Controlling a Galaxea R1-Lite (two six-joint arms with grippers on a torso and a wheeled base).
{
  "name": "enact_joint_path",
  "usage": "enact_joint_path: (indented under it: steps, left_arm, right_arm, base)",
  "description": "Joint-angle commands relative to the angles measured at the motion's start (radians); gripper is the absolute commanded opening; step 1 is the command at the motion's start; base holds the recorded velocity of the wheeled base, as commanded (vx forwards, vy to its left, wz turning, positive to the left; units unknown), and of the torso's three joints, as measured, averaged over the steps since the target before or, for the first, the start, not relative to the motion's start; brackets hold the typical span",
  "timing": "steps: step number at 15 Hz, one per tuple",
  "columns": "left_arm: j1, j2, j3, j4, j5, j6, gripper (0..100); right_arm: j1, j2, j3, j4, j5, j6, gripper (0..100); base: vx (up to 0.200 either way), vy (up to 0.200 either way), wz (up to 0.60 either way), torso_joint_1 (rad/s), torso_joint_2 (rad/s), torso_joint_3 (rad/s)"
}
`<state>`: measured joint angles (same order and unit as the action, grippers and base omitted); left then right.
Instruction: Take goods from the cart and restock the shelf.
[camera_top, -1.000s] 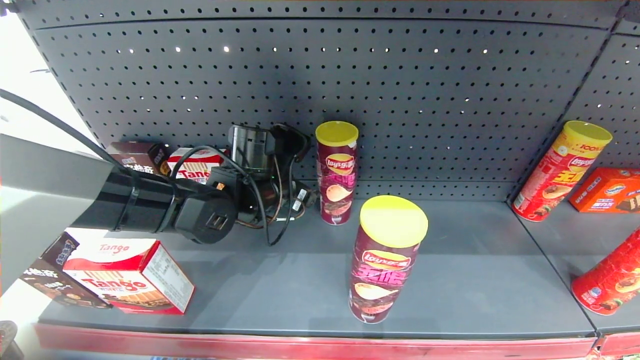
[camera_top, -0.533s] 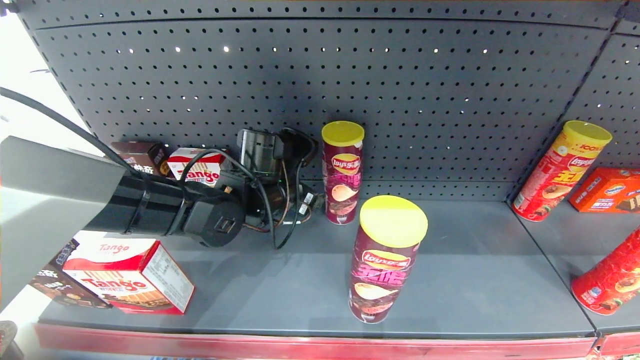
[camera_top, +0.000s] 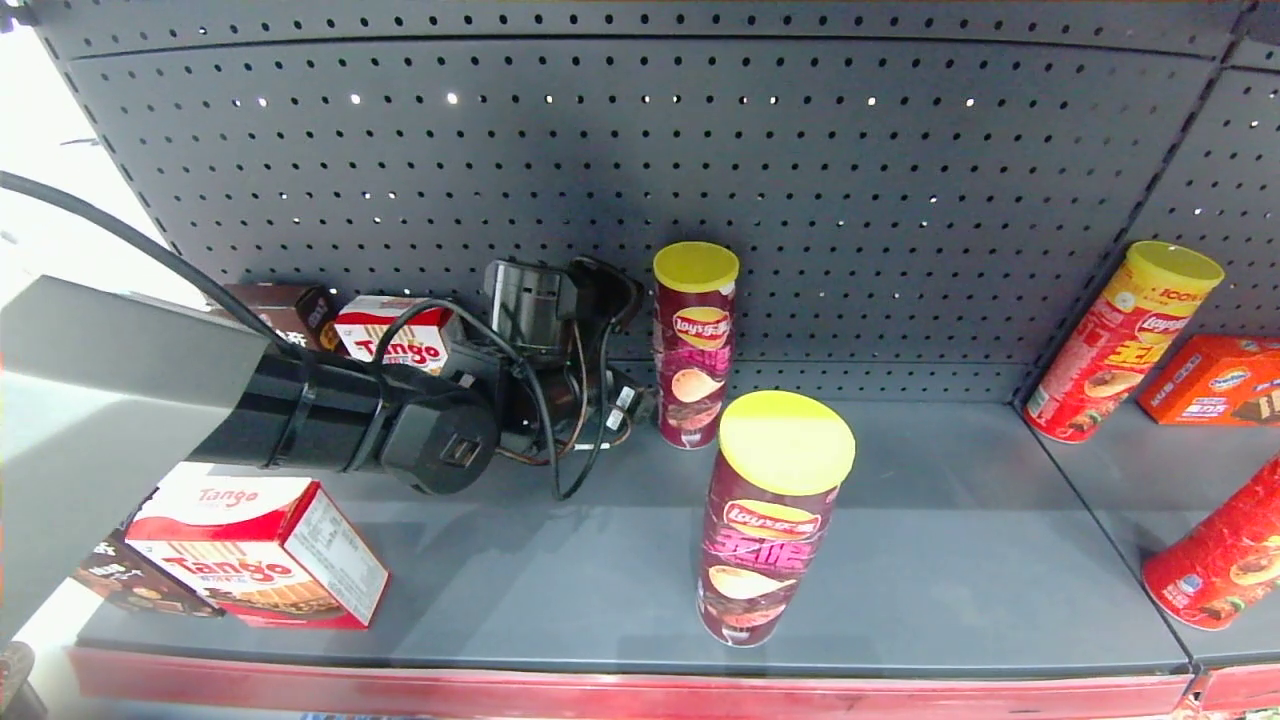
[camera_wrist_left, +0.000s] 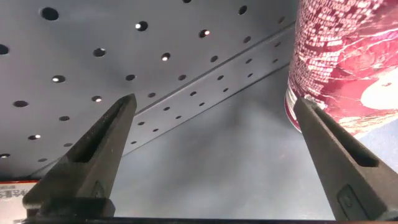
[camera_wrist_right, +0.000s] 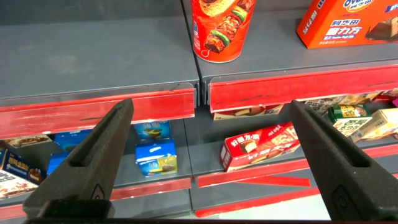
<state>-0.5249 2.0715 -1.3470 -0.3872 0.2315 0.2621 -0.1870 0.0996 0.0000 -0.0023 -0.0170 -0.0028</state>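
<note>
My left end effector spreads wide beside the far chip can; likely light, stiff, slick; I'd grip mid-body.

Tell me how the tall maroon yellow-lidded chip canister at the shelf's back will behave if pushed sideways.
The tall maroon yellow-lidded chip canister stands upright on a narrow base, so a push near the lid would probably tip it. Once down, its round body would likely roll on the flat grey shelf. Its smooth printed wall may slip against the left fingers.
</note>
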Motion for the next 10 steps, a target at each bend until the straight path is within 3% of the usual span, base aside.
enact_joint_path:
  steps: [1, 10]
  left_arm:
    - [-0.004, 0.004, -0.006, -0.001, 0.0, 0.0, 100]
    - [-0.014, 0.01, -0.015, -0.004, -0.001, -0.001, 100]
  right_arm:
    - [0.0, 0.002, 0.0, -0.001, 0.0, 0.0, 100]
    - [0.0, 0.002, 0.0, -0.001, 0.0, 0.0, 100]
  base:
    - [0.0, 0.0, 0.0, 0.0, 0.0, 0.0]
    - [0.0, 0.0, 0.0, 0.0, 0.0, 0.0]
